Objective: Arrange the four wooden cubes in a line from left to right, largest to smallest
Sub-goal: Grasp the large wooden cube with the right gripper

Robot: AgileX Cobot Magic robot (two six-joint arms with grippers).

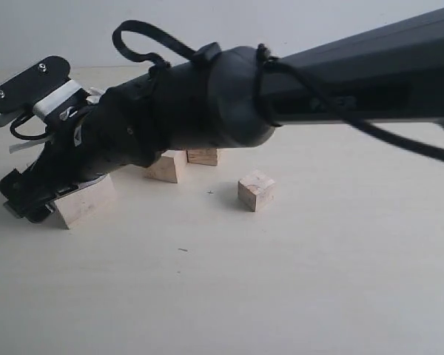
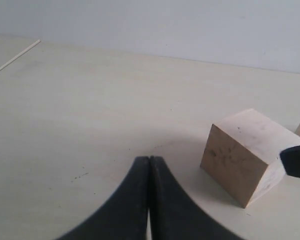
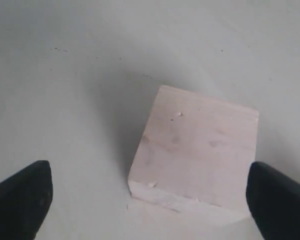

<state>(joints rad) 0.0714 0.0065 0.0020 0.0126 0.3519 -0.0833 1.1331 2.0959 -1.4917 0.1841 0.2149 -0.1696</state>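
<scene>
Straddled the big cube (image 1: pixel 85 201) at the far left with the right gripper (image 3: pixel 150 195) spread wide. Found the medium cube (image 1: pixel 166 166) rightward, a small cube (image 1: pixel 204 156) close by, a lone cube (image 1: pixel 256 190) apart. Pressed the left gripper (image 2: pixel 149 200) fully closed near the big cube. Left broad bare table (image 1: pixel 318 281) in front.

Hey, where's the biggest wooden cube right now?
In the exterior view the biggest cube sits far left on the table, between the open fingers of the right gripper; the medium cube is its nearest neighbour, to its right.
</scene>
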